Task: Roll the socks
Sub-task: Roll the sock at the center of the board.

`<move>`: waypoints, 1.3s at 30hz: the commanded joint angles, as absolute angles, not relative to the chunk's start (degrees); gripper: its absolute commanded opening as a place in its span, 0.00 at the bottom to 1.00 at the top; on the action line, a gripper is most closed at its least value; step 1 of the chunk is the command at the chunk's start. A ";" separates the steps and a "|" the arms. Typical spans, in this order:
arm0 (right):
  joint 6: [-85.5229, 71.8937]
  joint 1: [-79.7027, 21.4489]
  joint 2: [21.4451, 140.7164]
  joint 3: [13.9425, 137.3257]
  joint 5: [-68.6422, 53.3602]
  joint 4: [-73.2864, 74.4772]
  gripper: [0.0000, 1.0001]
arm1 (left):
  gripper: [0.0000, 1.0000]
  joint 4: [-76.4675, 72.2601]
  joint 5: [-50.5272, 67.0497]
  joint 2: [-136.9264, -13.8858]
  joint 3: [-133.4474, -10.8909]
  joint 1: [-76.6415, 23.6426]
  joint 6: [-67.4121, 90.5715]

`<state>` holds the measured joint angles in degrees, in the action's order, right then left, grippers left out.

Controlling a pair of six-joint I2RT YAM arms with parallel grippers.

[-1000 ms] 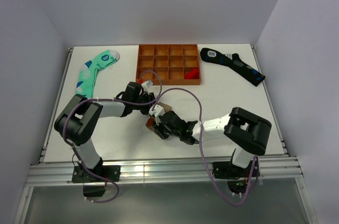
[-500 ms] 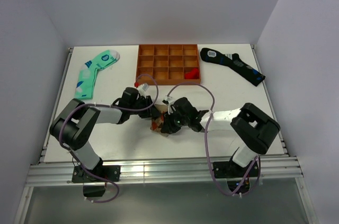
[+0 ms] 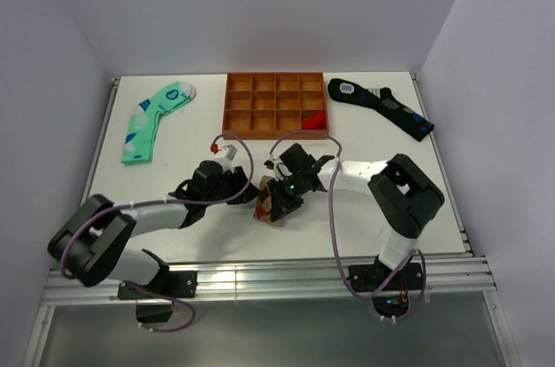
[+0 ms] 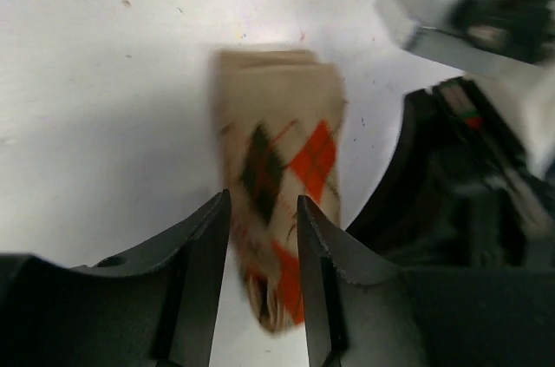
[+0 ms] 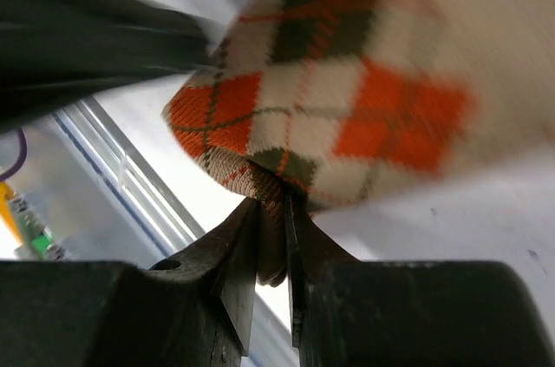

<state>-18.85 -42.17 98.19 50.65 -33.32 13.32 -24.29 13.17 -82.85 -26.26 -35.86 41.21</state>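
A white table (image 3: 373, 224) lies beneath the left gripper (image 3: 252, 194) and the right gripper (image 3: 274, 206). Beyond them stands a plain pale back wall (image 3: 260, 11). A left side wall (image 3: 39, 107) and a right side wall (image 3: 507, 81) flank them. Nearer than both, aluminium rails (image 3: 260, 278) edge the table. Lighting is even and diffuse.
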 commanded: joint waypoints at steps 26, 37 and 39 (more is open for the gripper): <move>-7.56 -35.25 106.61 59.42 -47.28 31.99 0.23 | 0.42 -15.65 -21.09 -68.11 -27.41 -62.13 19.87; -5.98 -32.26 108.20 59.06 -49.83 31.82 0.22 | 0.44 -17.40 -9.67 -73.73 -29.09 -63.81 14.51; -5.89 -32.17 107.84 59.24 -49.57 32.25 0.23 | 0.44 -18.01 -8.71 -75.23 -29.27 -63.81 14.07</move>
<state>-7.51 -32.84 107.90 58.19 -49.17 31.09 -16.12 -12.64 -73.56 -27.20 -63.48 16.62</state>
